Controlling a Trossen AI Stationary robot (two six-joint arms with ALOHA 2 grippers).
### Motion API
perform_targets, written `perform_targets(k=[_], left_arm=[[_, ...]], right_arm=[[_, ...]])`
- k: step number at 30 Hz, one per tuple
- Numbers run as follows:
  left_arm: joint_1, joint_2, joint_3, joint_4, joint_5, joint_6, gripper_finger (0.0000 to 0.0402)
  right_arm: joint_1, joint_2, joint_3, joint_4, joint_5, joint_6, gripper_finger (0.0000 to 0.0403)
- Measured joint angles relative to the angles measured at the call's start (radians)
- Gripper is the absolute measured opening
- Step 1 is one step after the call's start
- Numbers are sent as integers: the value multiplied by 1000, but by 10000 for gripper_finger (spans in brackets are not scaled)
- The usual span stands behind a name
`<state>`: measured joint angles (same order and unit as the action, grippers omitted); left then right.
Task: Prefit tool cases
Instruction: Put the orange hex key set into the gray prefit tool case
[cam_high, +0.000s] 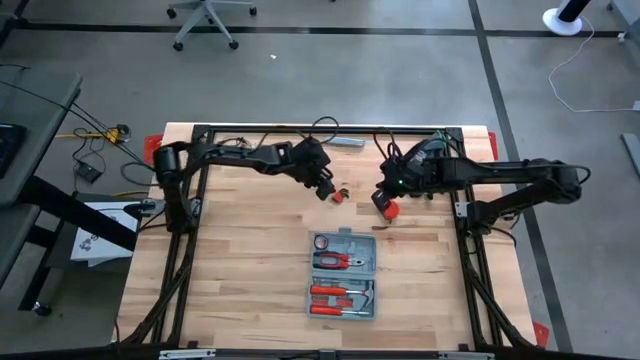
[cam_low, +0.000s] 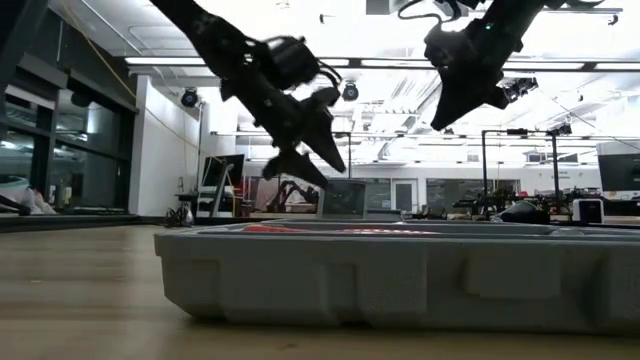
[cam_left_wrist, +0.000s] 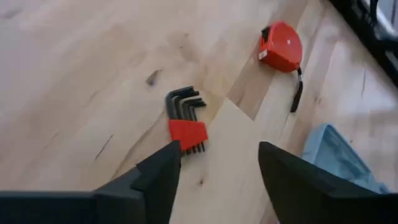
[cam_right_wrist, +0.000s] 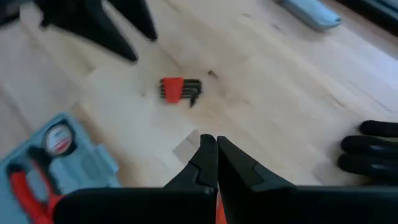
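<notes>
The grey-blue tool case (cam_high: 343, 275) lies open and flat on the wooden table, with red-handled tools in its recesses. In the low view its wall (cam_low: 400, 275) fills the foreground. Beyond its far edge lie a red hex key set (cam_left_wrist: 186, 124) and a red tape measure (cam_left_wrist: 281, 46), both on the bare wood. My left gripper (cam_left_wrist: 219, 149) hangs open just above and short of the hex key set, slanting down and touching nothing. My right gripper (cam_right_wrist: 211, 140) is shut and empty, raised over the tape measure (cam_high: 390, 210).
A slim grey bar (cam_high: 345, 143) lies by the table's far edge. Black gloves (cam_right_wrist: 373, 149) rest on the wood to the right of my right gripper. A dark frame (cam_high: 330, 130) borders the table on the far, left and right sides.
</notes>
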<state>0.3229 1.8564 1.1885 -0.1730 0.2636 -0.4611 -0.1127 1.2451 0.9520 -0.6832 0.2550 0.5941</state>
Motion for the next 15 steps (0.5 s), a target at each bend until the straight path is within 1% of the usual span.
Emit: perform_targets(k=[3, 8, 10, 15], left_arm=[[2, 64, 70, -72, 2, 80, 223], [2, 149, 204, -230, -84, 179, 224], [2, 173, 240, -249, -94, 200, 224], [-1, 217, 288, -254, -93, 178, 223]], right_arm=[[-1, 7, 0, -1, 47, 31, 0], [0, 19, 0, -8, 71, 73, 0], [-1, 20, 0, -9, 72, 78, 0], [-1, 20, -1, -16, 82, 61, 0]])
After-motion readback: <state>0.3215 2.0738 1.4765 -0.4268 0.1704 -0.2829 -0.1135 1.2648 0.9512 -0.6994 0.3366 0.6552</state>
